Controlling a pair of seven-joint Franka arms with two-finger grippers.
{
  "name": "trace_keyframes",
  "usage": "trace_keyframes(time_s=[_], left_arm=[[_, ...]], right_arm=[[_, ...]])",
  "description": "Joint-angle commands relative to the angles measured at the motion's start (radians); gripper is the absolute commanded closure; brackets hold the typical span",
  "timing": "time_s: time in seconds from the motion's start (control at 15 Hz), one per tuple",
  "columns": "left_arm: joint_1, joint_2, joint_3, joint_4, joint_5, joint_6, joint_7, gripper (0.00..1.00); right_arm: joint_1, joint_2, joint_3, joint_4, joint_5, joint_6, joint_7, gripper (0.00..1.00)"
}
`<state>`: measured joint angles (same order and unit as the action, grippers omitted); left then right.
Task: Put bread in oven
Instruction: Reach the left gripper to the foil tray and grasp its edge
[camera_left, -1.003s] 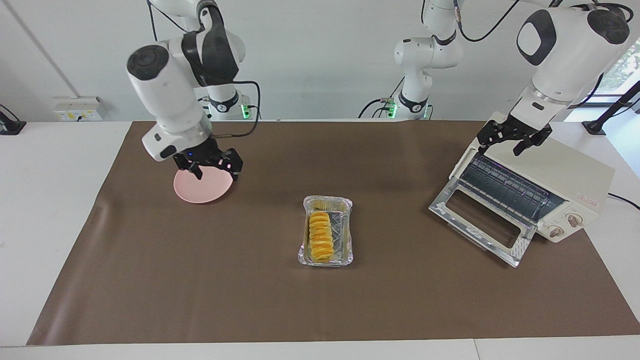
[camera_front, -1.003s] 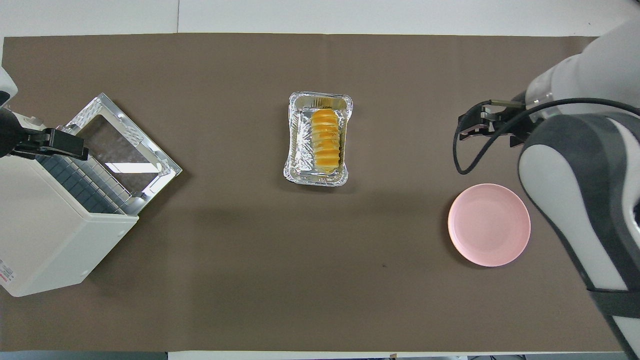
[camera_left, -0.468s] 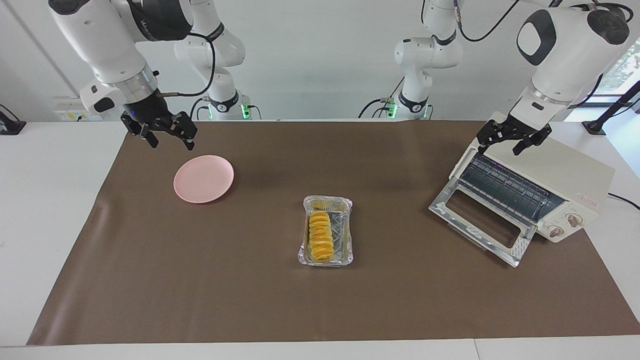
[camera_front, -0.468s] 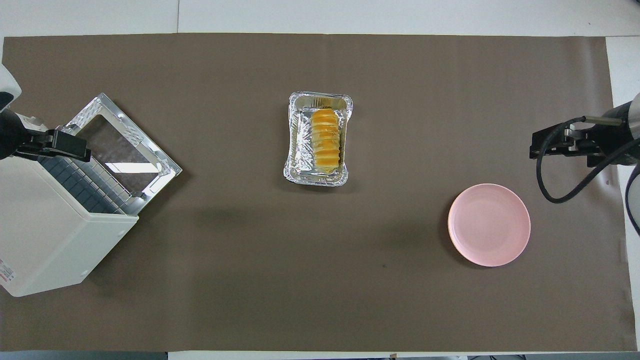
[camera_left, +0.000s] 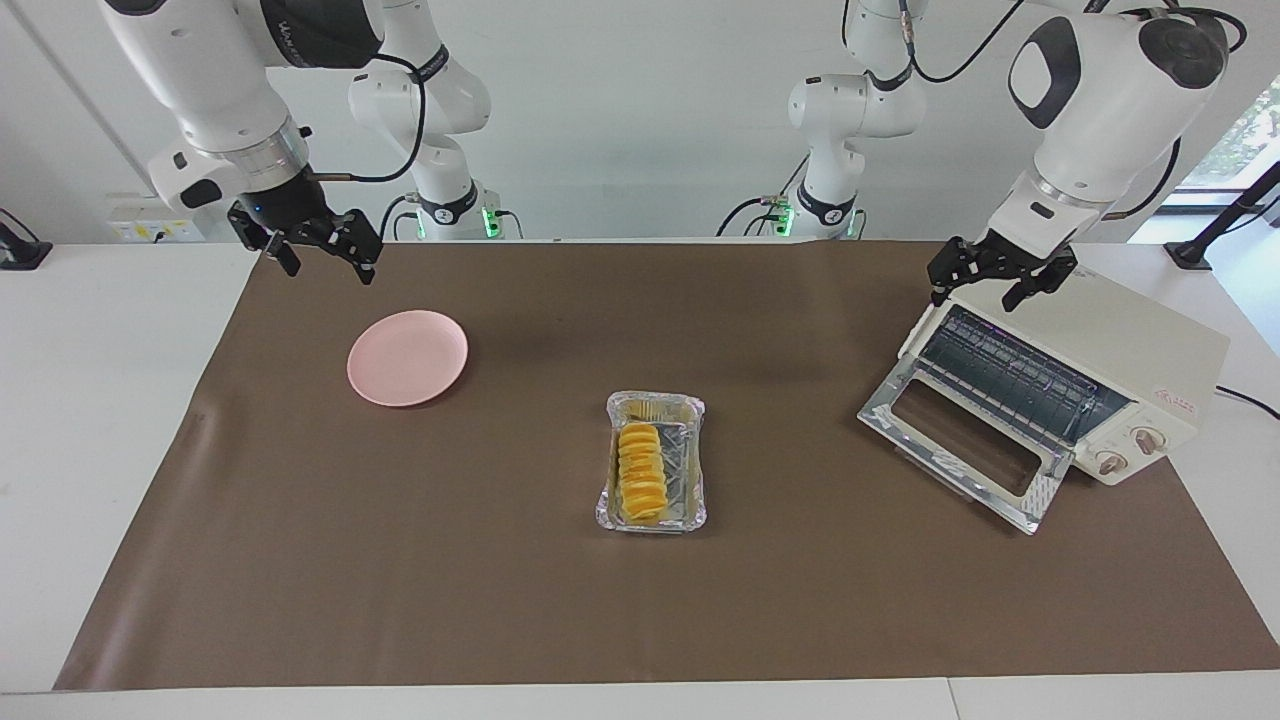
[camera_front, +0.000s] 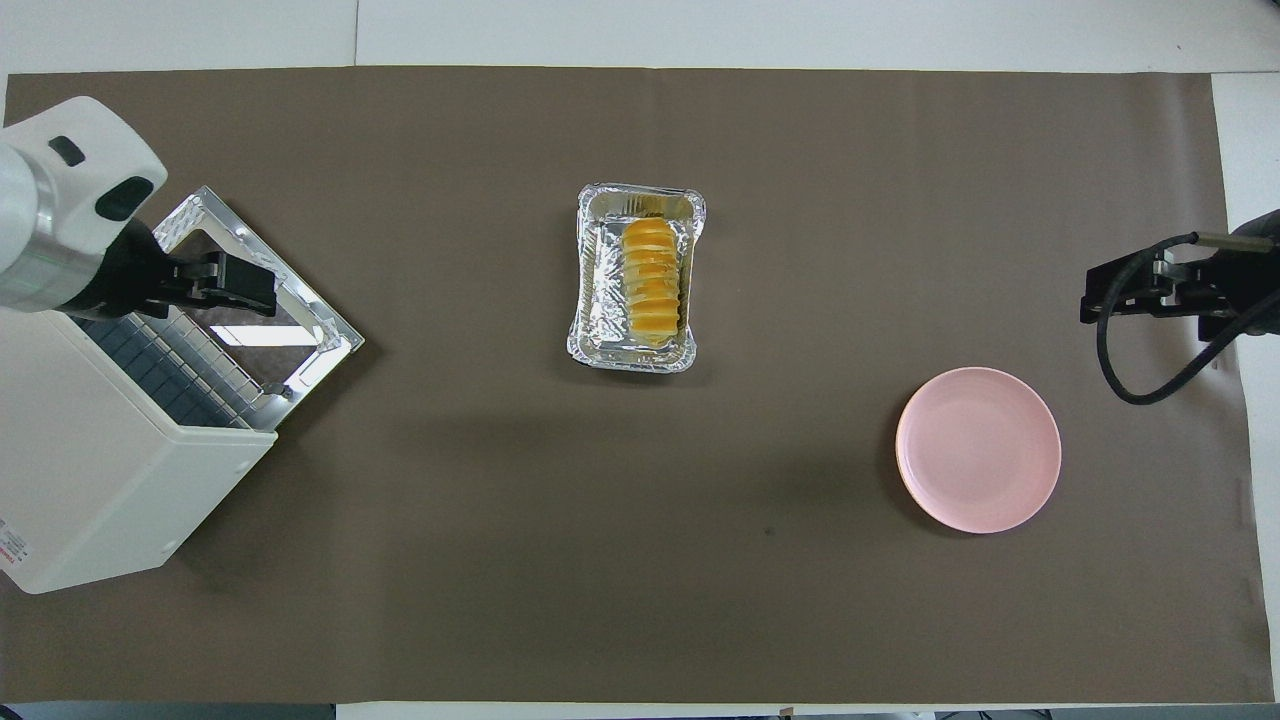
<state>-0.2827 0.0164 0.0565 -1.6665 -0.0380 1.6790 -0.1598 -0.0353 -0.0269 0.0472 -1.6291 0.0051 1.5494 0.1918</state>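
Foil tray (camera_left: 654, 505) holding bread (camera_left: 641, 473), oven (camera_left: 1060, 384) door down, both arms' fingers spread

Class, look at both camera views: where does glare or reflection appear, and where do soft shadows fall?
Overhead view: a bright window-like reflection sits on the glass of the oven's open door, and the foil tray glints around the bread. Facing view: the door's metal frame shines; faint soft shadows lie on the brown mat beside the pink plate.

Both arms wore glossy white shells with dark grey joint patches; black cables looped above black grippers.
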Motion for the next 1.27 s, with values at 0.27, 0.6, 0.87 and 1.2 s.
trace_keyframes(time_s=[0.27,0.6,0.87,1.2], left_arm=[[-0.294,0.54,0.023,0.552,-0.029,-0.005,-0.447,0.0],[-0.429,0.821,0.082,0.798,-0.048,0.092,-0.621,0.0],[-0.469,0.818,0.079,0.748,-0.14,0.194,-0.621,0.0],[-0.532,0.815,0.086,0.653,-0.138,0.203,-0.623,0.02]], right_arm=[[-0.028,0.005,0.01,0.003,-0.014,-0.014,-0.117,0.0],[-0.028,0.002,0.01,-0.005,-0.016,-0.018,-0.12,0.0],[-0.028,-0.001,0.011,-0.008,-0.016,-0.028,-0.114,0.0],[-0.026,-0.004,0.013,-0.006,-0.014,-0.043,-0.118,0.0]])
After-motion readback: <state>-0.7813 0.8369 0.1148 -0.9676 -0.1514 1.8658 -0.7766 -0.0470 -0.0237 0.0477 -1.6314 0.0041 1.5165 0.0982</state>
